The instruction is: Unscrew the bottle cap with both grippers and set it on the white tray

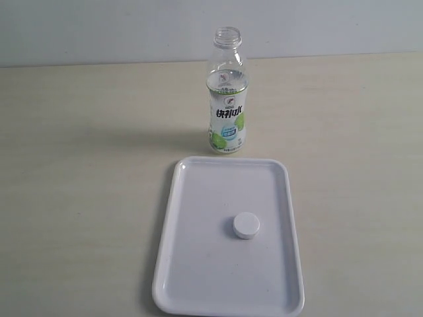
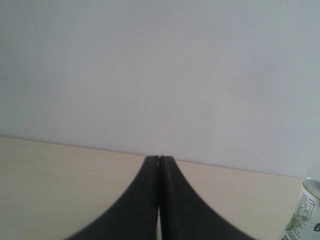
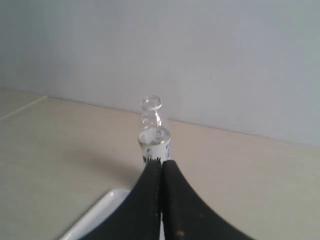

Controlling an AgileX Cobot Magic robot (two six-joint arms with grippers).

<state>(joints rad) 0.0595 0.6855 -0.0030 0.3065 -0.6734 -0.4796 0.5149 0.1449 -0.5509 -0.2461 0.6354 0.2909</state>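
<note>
Exterior view: the bottle cap point(image 1: 246, 226) lies flat on the white tray point(image 1: 198, 264), a little right of its middle. The bottle point(image 1: 227, 112) stands upright and open-necked on the tabletop point(image 1: 79, 165), just beyond the tray's far rim. Neither arm appears here, so the job looks finished. The likely risk is a careless arm swing knocking over the uncapped bottle, or a nudge to the glossy tray sending the cap sliding.

Left wrist view: the left pincer point(image 2: 159, 159) is clenched on nothing, fingers pressed together. Only a sliver of the bottle's label shows at the picture's edge. Tray and cap are out of sight.

Right wrist view: the right pincer point(image 3: 161, 162) is likewise clenched and empty, aimed straight at the bottle, which stands apart from it. One tray corner shows. Only this view shows that alignment, and only the exterior view shows the cap.
</note>
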